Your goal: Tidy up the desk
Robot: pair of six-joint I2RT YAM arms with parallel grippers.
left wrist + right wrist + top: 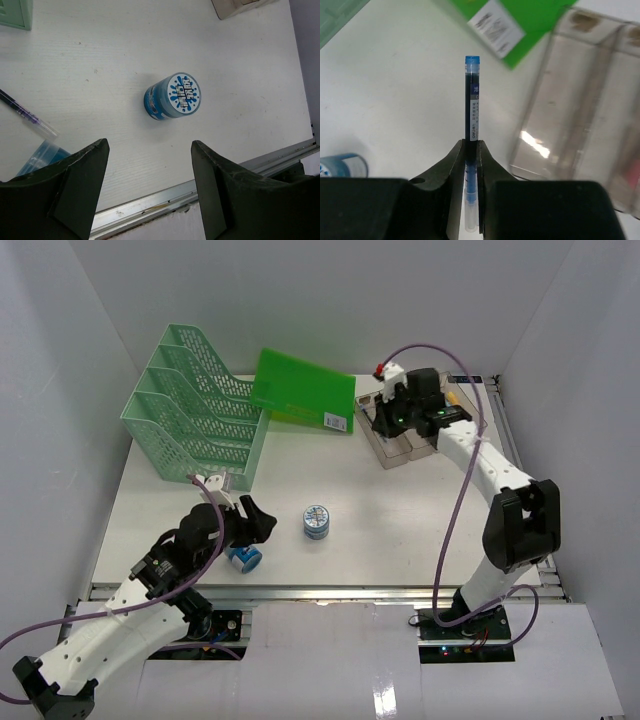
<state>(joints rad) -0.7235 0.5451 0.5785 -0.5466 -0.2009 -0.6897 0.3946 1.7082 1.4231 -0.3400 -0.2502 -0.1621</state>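
Observation:
The desk [400, 530] is a white tabletop with metal rails. My right gripper [386, 418] hovers at the back right beside a clear compartmented tray [400, 447]. In the right wrist view it [471, 144] is shut on a blue pen [471, 100] that points forward, with the tray [580, 100] to its right. My left gripper [257, 523] is open and empty near the front edge. In the left wrist view it [149, 145] faces a round blue tin [173, 96], which stands ahead of the jaws and apart from them.
A mint-green mesh rack [195, 405] stands at the back left. A green folder [305, 390] leans against it. The blue tin [316, 522] is at front centre. A second blue item [245, 558] lies by the front rail. A thin pen [25, 114] lies left of the left gripper.

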